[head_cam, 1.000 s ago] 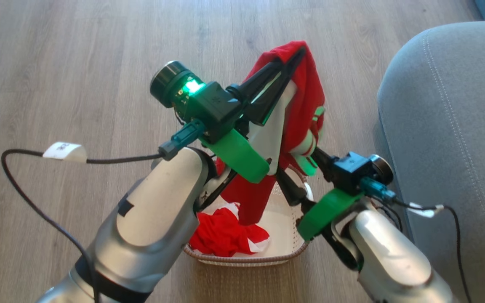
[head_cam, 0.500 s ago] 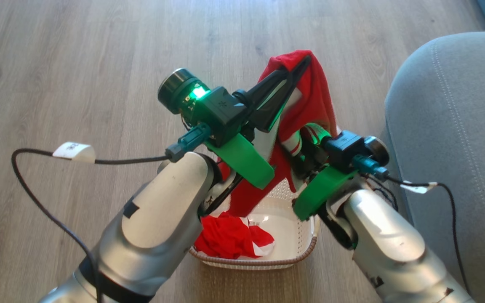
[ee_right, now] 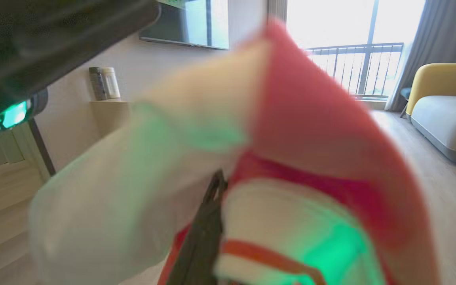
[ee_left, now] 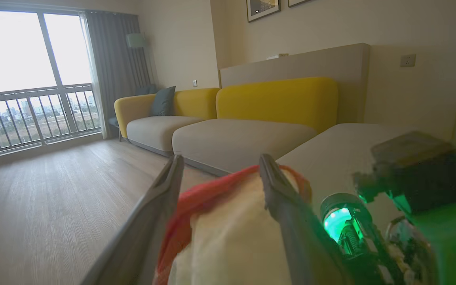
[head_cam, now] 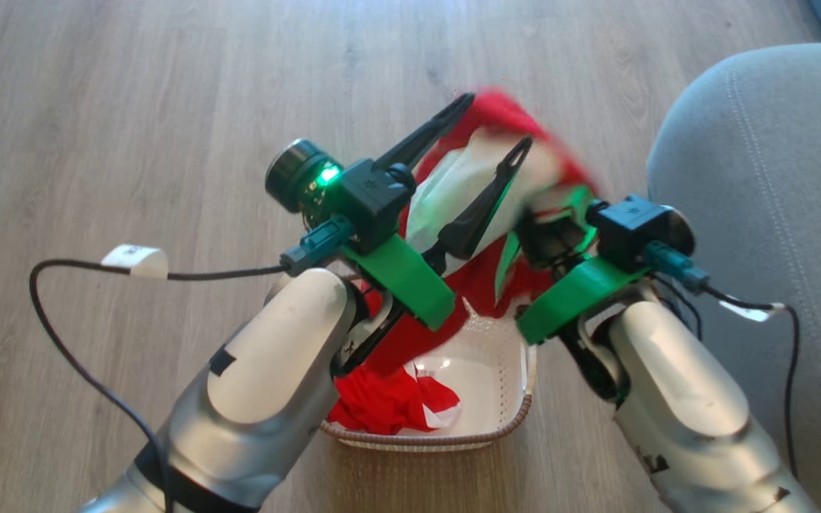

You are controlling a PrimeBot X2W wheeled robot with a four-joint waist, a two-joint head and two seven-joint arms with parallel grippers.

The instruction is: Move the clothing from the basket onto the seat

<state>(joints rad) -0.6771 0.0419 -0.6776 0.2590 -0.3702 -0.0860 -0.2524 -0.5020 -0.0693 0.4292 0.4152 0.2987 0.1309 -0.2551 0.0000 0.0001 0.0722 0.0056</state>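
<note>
A red and white piece of clothing [head_cam: 485, 178] hangs blurred above the cream basket [head_cam: 503, 370]. My left gripper [head_cam: 494, 122] is open, its two fingers spread on either side of the cloth's top. In the left wrist view the cloth [ee_left: 228, 225] bulges between that gripper's [ee_left: 222, 159] parted fingers. My right gripper [head_cam: 544, 235] is shut on the clothing's right side, its tips buried in the folds. In the right wrist view its closed fingers [ee_right: 208, 225] are wrapped in cloth [ee_right: 311, 130]. A second red garment [head_cam: 385, 402] lies in the basket. The grey seat [head_cam: 760, 164] stands to the right.
Wooden floor [head_cam: 132, 107] spreads to the left and ahead. My left arm's black cable [head_cam: 189, 273] loops over the floor. A grey and yellow sofa [ee_left: 244, 114] lines the far wall. The near grey cushion [ee_left: 342, 146] lies just beyond the grippers.
My left gripper has opened and let go of the garment's top. My right gripper has risen and shut on the garment, which now sags toward it.
</note>
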